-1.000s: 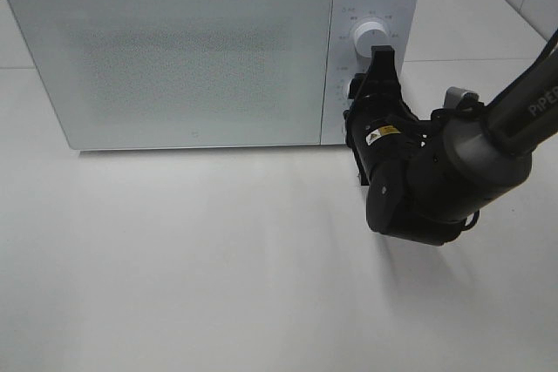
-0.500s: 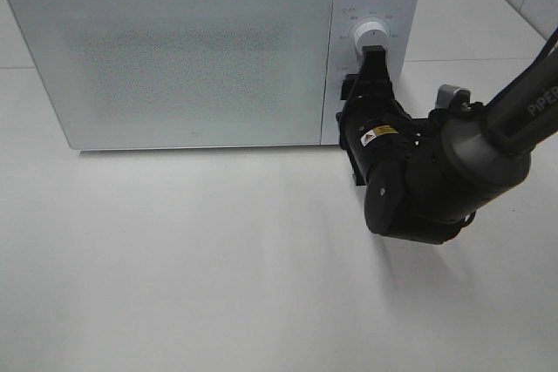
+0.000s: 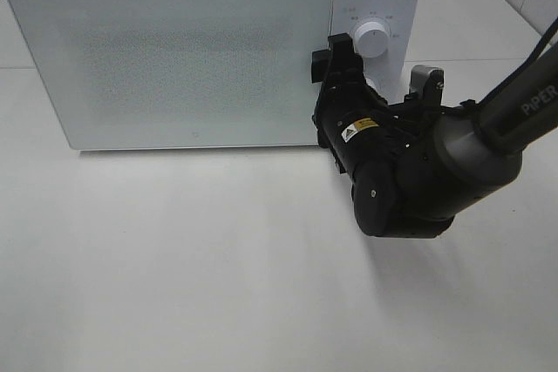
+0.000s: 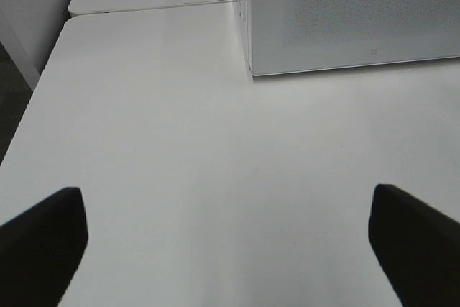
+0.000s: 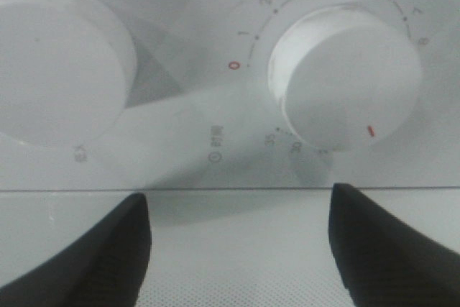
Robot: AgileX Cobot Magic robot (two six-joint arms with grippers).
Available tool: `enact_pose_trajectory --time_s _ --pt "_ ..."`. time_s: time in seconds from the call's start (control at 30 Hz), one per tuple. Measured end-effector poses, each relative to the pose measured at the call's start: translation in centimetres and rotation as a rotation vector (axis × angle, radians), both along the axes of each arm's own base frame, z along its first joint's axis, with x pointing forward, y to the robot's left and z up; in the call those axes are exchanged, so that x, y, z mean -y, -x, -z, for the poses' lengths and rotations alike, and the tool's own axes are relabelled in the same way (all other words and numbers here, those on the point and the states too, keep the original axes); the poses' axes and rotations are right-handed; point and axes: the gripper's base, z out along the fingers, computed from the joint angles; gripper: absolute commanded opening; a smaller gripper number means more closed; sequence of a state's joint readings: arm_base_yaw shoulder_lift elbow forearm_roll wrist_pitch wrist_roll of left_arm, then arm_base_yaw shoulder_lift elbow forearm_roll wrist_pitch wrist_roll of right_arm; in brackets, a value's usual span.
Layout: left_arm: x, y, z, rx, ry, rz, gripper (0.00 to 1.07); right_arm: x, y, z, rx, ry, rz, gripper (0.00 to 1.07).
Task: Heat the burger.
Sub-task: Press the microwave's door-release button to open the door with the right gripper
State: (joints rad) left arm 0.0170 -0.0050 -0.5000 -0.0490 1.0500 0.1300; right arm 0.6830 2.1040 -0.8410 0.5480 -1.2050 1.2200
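The right jaws gape facing the timer dial (image 5: pixel 345 84).

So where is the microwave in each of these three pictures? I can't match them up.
Exterior high: the microwave spans the upper part, with the right gripper at its control panel.
Left wrist: one corner of it, across the table from the left gripper.
Right wrist: a close-up of its two dials and a strip of door.
Shared landmark: the dotted door, seen in all three.
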Motion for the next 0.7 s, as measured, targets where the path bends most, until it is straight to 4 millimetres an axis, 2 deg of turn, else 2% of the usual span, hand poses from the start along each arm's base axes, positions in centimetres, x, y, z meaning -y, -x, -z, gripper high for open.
enact_pose_trajectory --time_s 0.23,0.37,0.4,0.47,0.7 --pt "0.0 0.0 0.0 0.000 0.000 0.000 1.00 -0.1 0.1 -0.7 0.000 0.110 -0.015 0.70" --pt "0.0 0.0 0.0 0.000 0.000 0.000 1.00 -0.6 0.4 -1.3 -0.050 0.295 -0.101 0.70" --pt "0.0 0.0 0.0 0.000 0.000 0.000 1.00 -0.6 0.4 -1.3 -0.050 0.295 -0.101 0.70" --pt "0.0 0.0 0.0 0.000 0.000 0.000 1.00 -1.1 0.9 -1.3 -0.115 0.449 -0.206 0.70" --pt "0.0 0.0 0.0 0.000 0.000 0.000 1.00 -1.4 1.7 -1.9 -0.169 0.688 -0.354 0.70"
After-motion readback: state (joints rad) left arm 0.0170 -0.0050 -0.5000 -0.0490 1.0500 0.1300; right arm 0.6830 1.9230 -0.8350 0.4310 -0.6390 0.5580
